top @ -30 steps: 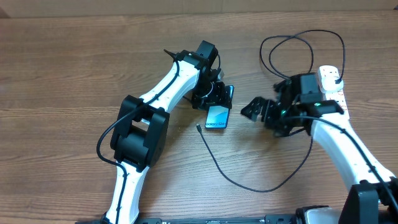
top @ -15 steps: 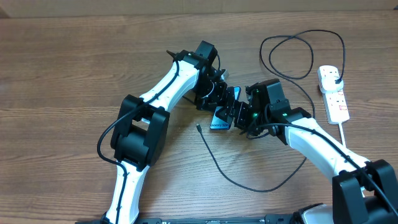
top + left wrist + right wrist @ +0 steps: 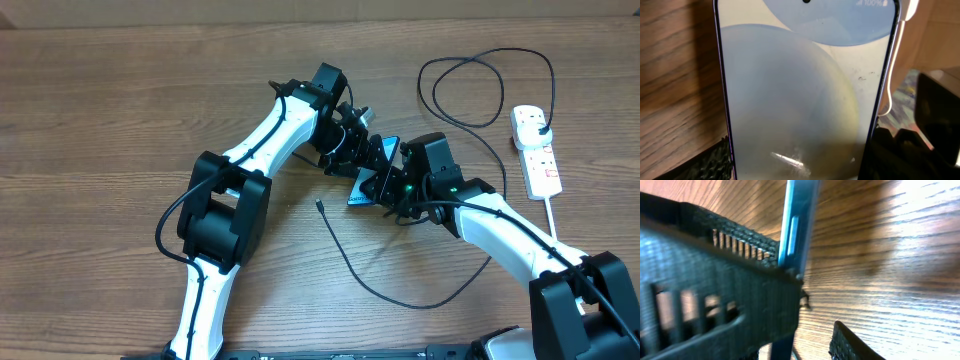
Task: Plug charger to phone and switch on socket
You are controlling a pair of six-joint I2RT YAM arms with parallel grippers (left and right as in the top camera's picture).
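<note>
Overhead view: both arms meet mid-table over the phone [image 3: 362,190], which is tilted up off the wood between them, with teal screen showing at its lower end. The left gripper [image 3: 352,152] is clamped on the phone. In the left wrist view the screen [image 3: 805,90] fills the frame, and dark finger pads [image 3: 715,161] hug its long edges at the bottom. The raised hold probably keeps one end clear of the table [image 3: 100,100] so a plug can go in. The right gripper [image 3: 385,180] is parted around the phone, not closed. The right wrist view shows the phone's blue edge [image 3: 799,220] against one ribbed finger [image 3: 715,290], with bare wood between it and the other finger [image 3: 855,345]. This looks like steadying or a regrip. The charger [image 3: 345,262] lies loose on the table, held by neither arm. Its plug tip [image 3: 318,205] is near the phone's low end but apart from it. The socket [image 3: 537,150] sits well off to the right, with no gripper near it. Its switch state is too small to tell.
</note>
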